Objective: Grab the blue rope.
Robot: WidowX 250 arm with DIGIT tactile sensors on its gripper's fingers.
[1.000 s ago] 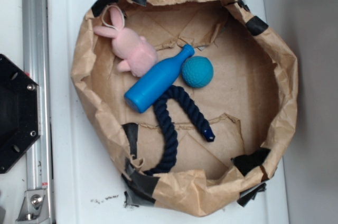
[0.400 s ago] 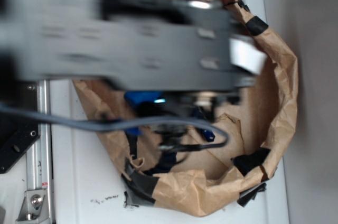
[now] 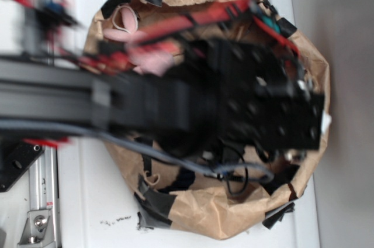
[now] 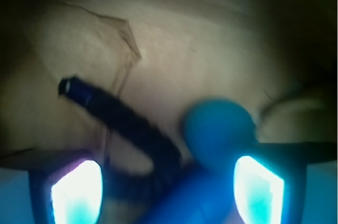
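Note:
In the wrist view the blue rope [image 4: 124,121] lies on the brown paper floor. It runs from its bound end at upper left down toward the space between my fingers. My gripper [image 4: 168,192] is open and hovers above the rope, with the glowing fingertips [image 4: 76,192] set wide apart. The blurred bright blue bottle [image 4: 195,200] and the teal ball [image 4: 219,129] also lie below the jaws. In the exterior view my arm [image 3: 257,107] hides the gripper and most of the rope. Only a dark loop of the rope [image 3: 184,179] shows near the bag's front wall.
Everything sits inside a crumpled brown paper bag [image 3: 204,219], its rim patched with black tape, on a white table [image 3: 87,201]. A pink plush bunny [image 3: 149,58] peeks out at the bag's upper left. A metal rail [image 3: 41,201] runs along the left edge.
My arm has swung in over the bag and moved right, now covering the bottle, ball and most of the rope, which were all in plain view a second ago.

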